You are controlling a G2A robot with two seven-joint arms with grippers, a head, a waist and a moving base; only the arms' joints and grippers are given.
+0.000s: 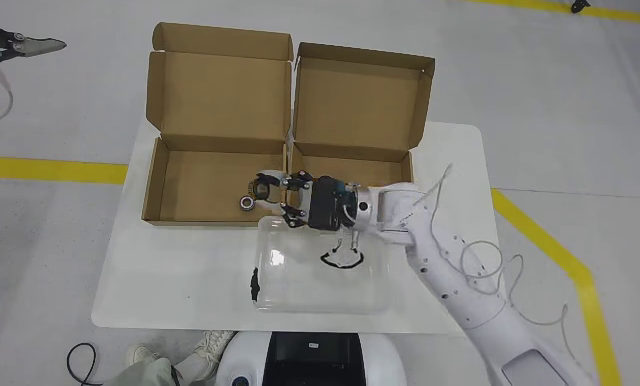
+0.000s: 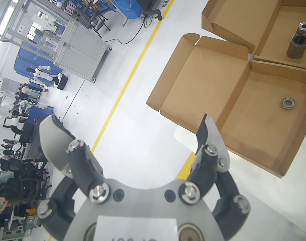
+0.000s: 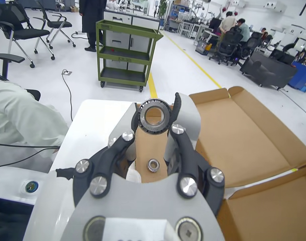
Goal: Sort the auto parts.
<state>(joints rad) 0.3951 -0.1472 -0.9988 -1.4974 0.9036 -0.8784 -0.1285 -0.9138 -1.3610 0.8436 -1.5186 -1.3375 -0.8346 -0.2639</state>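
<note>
The right end effector (image 3: pixel 155 112) is clamped on a bearing (image 3: pixel 155 119). It is a steel ring with a row of small rollers round its outside and an open bore, gripped at its two sides by the dark pads with the bore facing the wrist camera. It hangs above the floor of the left box (image 1: pixel 190 181), near that box's near edge and just beside the wall it shares with the right box (image 1: pixel 350 96). A second bearing (image 3: pixel 153 164), smaller-looking and lying flat, rests on the cardboard below and a little to the side. Bare cardboard floor runs from there toward the box's far-left wall, and both lids stand raised along the far side. In the right box two dark sleeves (image 2: pixel 298 46) stand upright close together. Near the robot a clear tray (image 1: pixel 300 286) sits on the surface (image 1: pixel 170 276), just beside the boxes' front walls, with nothing in it. The left end effector (image 2: pixel 129 126) has its fingers spread wide with nothing between them, and it is well apart from the boxes.
</note>
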